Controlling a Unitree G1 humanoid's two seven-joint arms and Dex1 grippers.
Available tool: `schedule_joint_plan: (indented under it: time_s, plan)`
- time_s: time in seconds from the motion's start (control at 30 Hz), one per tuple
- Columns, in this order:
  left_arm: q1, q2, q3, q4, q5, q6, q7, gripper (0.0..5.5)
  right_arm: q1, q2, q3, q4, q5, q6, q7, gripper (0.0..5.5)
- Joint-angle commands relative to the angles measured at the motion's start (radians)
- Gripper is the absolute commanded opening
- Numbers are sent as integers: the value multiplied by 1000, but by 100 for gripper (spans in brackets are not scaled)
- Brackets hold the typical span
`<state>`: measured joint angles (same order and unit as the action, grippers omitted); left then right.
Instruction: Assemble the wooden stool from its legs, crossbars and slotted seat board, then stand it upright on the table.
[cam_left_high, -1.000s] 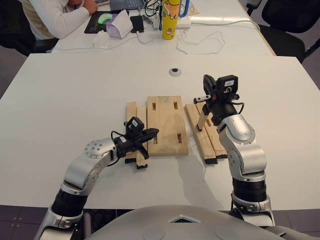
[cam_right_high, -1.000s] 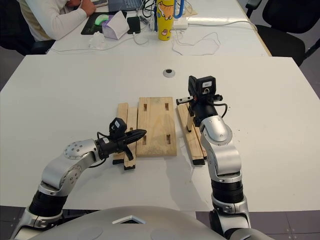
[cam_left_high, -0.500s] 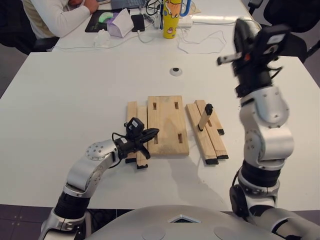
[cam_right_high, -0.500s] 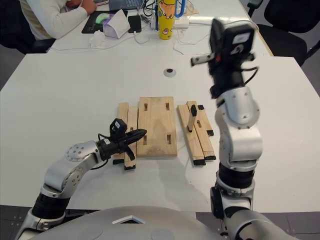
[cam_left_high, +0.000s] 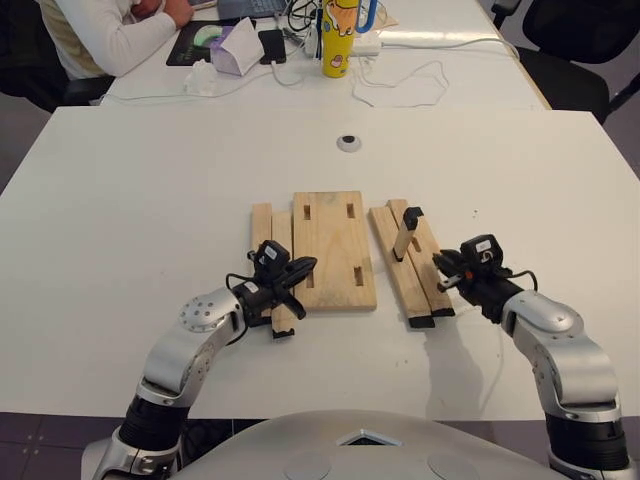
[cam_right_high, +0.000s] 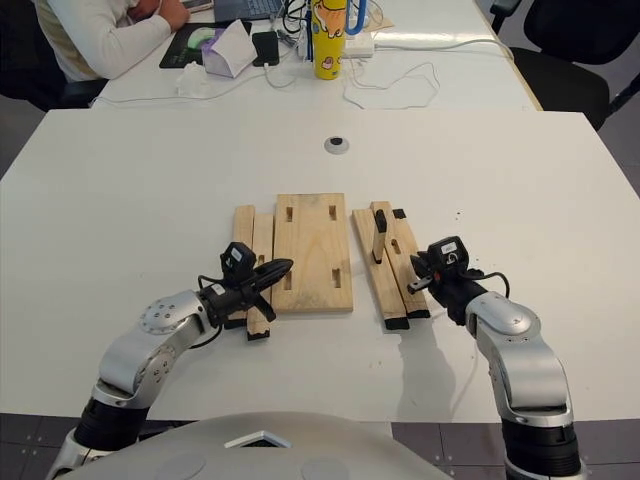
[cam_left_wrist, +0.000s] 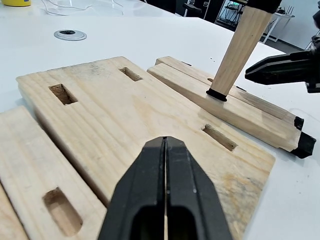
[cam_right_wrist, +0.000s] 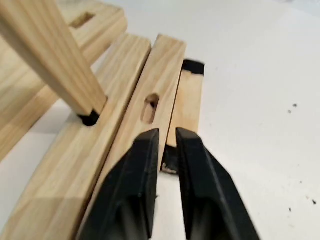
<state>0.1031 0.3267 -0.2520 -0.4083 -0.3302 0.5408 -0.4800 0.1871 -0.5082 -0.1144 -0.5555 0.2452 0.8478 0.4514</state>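
The slotted seat board (cam_left_high: 334, 250) lies flat mid-table. Two legs (cam_left_high: 270, 262) lie along its left side, and further leg pieces (cam_left_high: 418, 268) lie on its right. A short crossbar (cam_left_high: 403, 235) with a black end stands tilted on those right pieces. My left gripper (cam_left_high: 306, 266) is shut and empty, its tip (cam_left_wrist: 165, 142) low over the board's near left edge. My right gripper (cam_left_high: 440, 270) hovers just right of the right legs. Its fingers (cam_right_wrist: 192, 165) are open by a narrow gap, with nothing in it, over the outer leg (cam_right_wrist: 187, 102).
A round grommet (cam_left_high: 348, 142) sits in the table beyond the board. A second table behind holds a yellow bottle (cam_left_high: 340, 35), cables (cam_left_high: 405, 80) and small items. White tabletop stretches left, right and in front of the parts.
My right arm was at the tilted crossbar a second ago, swung up high, and has now come down low beside the right legs. The crossbar stayed put. The left arm barely moved.
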Motion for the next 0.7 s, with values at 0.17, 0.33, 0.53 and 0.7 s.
schedule_joint_plan:
  time_s: [0.17, 0.33, 0.53, 0.7]
  plan:
    - [4, -27, -6, 2, 27, -14, 34, 0, -69, 10, -2, -45, 149, 210, 20, 190]
    - [-5, -26, 2, 11, 28, -12, 26, 0, -59, 29, 50, -68, 145, 244, -22, 258]
    - [-6, -22, 6, 10, 29, -11, 25, 0, -60, 34, 71, -68, 140, 278, -52, 342]
    - [-7, -23, 5, 7, 29, -10, 28, 0, -76, 3, 131, -71, 109, 278, -68, 367]
